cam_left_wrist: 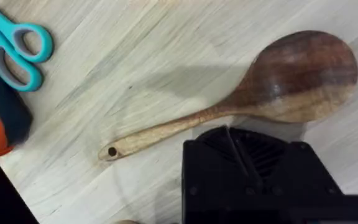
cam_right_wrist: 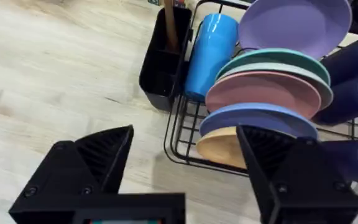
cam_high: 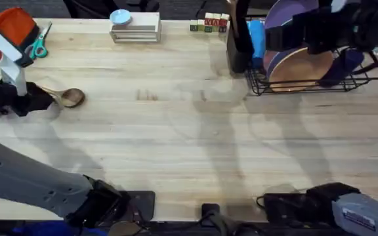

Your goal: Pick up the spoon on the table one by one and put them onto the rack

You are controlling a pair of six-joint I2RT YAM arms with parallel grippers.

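The wooden spoon (cam_high: 69,98) lies flat on the table (cam_high: 176,144) near its far left corner, its oval bowl pointing toward the middle of the table and its slim handle running back under the left gripper (cam_high: 28,99). In the left wrist view, the spoon (cam_left_wrist: 247,99) rests on the pale planks with the small hole at the handle's end visible. The left gripper (cam_left_wrist: 232,140) hangs just beside the handle with its black fingers pressed together and nothing between them. A pair of teal-handled scissors (cam_high: 40,44) lies further back near the corner, beside an orange and black object (cam_high: 10,27).

The rack (cam_high: 320,82) stands at the far right of the table, a black wire frame with plates stood on edge. From the right wrist view these are a purple plate (cam_right_wrist: 297,25), a pink plate (cam_right_wrist: 266,93) and an orange plate (cam_right_wrist: 222,146), with green and blue ones among them. A blue cup (cam_right_wrist: 207,53) stands next to the tall black utensil holder (cam_right_wrist: 163,68), in which the handle of a second wooden spoon (cam_right_wrist: 169,25) stands upright. The right gripper (cam_right_wrist: 185,162) hovers near the front edge of the rack, its fingers spread wide apart and empty.

A small white stacked stand (cam_high: 135,29) sits at the back edge of the table.
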